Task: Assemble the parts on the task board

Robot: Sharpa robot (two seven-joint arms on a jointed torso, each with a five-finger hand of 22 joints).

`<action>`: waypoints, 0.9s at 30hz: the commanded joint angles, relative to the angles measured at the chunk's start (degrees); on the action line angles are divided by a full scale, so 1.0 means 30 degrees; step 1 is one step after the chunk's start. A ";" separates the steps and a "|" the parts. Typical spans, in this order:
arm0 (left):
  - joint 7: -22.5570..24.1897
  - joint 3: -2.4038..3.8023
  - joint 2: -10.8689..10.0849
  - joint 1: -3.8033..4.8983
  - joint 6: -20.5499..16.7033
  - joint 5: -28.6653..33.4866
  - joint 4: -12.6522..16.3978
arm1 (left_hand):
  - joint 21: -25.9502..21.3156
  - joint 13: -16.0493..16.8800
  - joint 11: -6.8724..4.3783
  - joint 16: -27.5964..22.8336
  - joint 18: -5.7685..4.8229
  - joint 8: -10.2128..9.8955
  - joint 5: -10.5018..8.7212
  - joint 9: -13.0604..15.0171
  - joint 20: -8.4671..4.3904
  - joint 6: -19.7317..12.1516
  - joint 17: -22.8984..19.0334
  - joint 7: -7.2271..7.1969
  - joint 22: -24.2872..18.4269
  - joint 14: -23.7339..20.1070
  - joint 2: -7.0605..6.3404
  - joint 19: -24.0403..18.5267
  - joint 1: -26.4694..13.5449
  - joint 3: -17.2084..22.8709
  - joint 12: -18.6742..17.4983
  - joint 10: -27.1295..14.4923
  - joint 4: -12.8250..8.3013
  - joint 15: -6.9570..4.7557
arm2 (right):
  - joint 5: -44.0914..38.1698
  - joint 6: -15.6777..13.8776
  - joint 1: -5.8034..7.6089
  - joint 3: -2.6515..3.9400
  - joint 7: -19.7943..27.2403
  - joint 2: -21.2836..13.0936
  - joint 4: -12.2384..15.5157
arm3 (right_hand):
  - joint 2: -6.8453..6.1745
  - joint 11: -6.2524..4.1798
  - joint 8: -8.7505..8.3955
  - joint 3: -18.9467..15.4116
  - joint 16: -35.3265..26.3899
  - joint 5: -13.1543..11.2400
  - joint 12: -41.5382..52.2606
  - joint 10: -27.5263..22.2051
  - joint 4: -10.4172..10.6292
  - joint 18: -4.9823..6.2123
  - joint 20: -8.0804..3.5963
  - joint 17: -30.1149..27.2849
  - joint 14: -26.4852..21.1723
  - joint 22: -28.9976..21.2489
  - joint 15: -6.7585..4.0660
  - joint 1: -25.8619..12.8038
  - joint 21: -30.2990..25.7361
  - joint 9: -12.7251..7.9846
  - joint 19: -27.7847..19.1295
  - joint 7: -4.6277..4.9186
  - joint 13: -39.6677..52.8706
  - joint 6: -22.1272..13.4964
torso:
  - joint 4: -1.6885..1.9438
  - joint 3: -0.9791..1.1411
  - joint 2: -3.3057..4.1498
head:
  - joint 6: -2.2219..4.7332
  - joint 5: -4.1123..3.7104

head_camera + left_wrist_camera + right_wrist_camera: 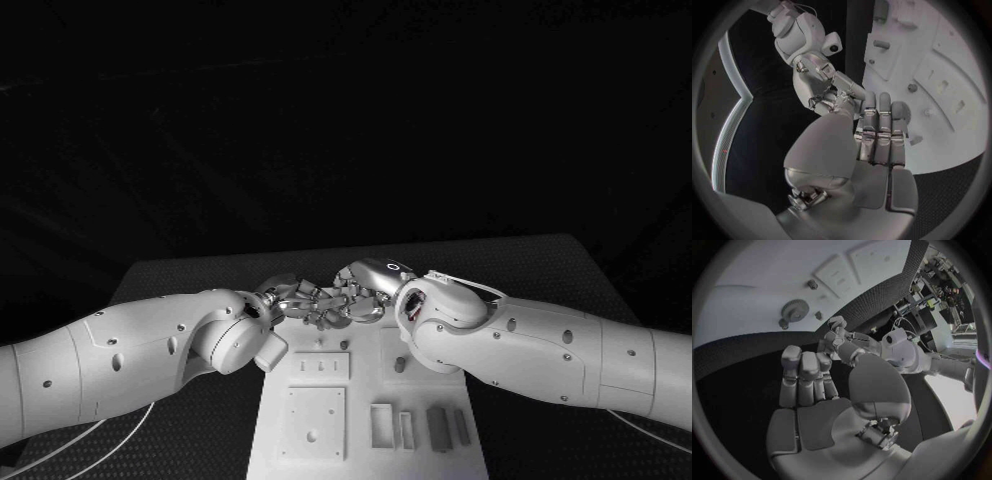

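both hands — left hand (296, 300) and right hand (361, 290) — are met fingertip to fingertip above the task board (325, 420); whether a part is pinched cannot be told — alignment should be checked before lowering.

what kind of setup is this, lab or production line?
Likely a lab test bench: a white task board with slots and small grey parts on a black table, and cluttered equipment shelves behind.

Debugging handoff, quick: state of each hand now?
Left hand: cannot tell, fingers meet the right hand's.
Right hand: cannot tell, same cluster.
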 commanded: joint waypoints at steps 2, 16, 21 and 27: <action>0.0327 0.0034 0.0074 0.0025 -0.0030 0.0429 0.0010 | -0.0058 0.0059 -0.0044 0.0158 0.0121 0.0101 0.0194 0.0264 -0.0187 0.0585 0.0071 -0.0418 -0.0002 0.0182 0.0025 0.0018 0.0329 0.0481 0.0159 0.0172 -0.0005 -0.0043 | -0.0107 0.0348 -0.0054 -0.0028 0.0101 0.0056 0.0030 | -0.0092 -0.0313 0.0011 0.0152 -0.0031 -0.0106 -0.0070 -0.0326 0.0016 0.0840 -0.0010 -0.0029 0.0039 0.0047 -0.0134 0.0063 0.0074 0.0018 0.0140 -0.0342 -0.0020 0.3815 | 0.0011 0.0003 0.0004 | -0.0042 -0.0013; 0.0138 0.0034 0.0136 0.0003 0.0005 0.1588 0.0072 | -0.0075 0.0544 -0.0313 0.1065 -0.0345 0.0226 0.4438 0.0871 -0.0487 0.1152 0.0611 -0.0683 0.0008 0.0150 -0.0907 -0.0251 -0.2100 0.2675 0.0680 0.0493 -0.2122 -0.0255 | -0.0061 0.0309 -0.0110 -0.0035 0.0119 0.0140 -0.0009 | -0.0107 -0.0311 -0.0006 0.0184 -0.0042 -0.0107 -0.0081 -0.0319 0.0021 0.0840 -0.0004 -0.0036 0.0044 0.0038 -0.0132 0.0057 0.0067 0.0021 0.0142 -0.0338 -0.0025 0.3815 | 0.0009 -0.0004 -0.0002 | -0.0094 -0.0053; 0.0162 0.0034 0.0144 0.0000 -0.0288 0.2103 0.0065 | 0.0599 0.1421 -0.0616 0.2384 -0.0764 0.0372 0.7297 0.1906 -0.0767 0.2073 0.0765 -0.0942 0.0370 0.0372 -0.0095 -0.0176 -1.2027 0.9125 0.1917 0.0894 -1.0422 -0.0539 | 0.0000 0.0291 -0.0138 -0.0037 0.0145 0.0160 -0.0025 | -0.0122 -0.0310 -0.0018 0.0208 -0.0049 -0.0107 -0.0088 -0.0313 0.0021 0.0840 0.0000 -0.0040 0.0047 0.0032 -0.0131 0.0054 0.0062 0.0023 0.0145 -0.0337 -0.0028 0.3815 | 0.0009 -0.0001 0.0000 | -0.0105 -0.0054; 0.0069 0.0035 0.0166 -0.0004 -0.0330 0.2363 0.0078 | 0.1091 0.1841 -0.0754 0.3054 -0.0859 0.0465 0.7610 0.2511 -0.0901 0.2425 0.0755 -0.1126 0.0382 0.0361 -0.0567 -0.0362 -1.3168 1.1093 0.2631 0.0875 -1.0411 -0.0670 | 0.0014 0.0282 -0.0160 -0.0039 0.0150 0.0160 -0.0036 | -0.0137 -0.0307 -0.0032 0.0242 -0.0058 -0.0107 -0.0098 -0.0306 0.0025 0.0840 0.0004 -0.0047 0.0053 0.0024 -0.0130 0.0048 0.0056 0.0026 0.0149 -0.0332 -0.0033 0.3818 | 0.0015 0.0002 0.0002 | -0.0149 -0.0053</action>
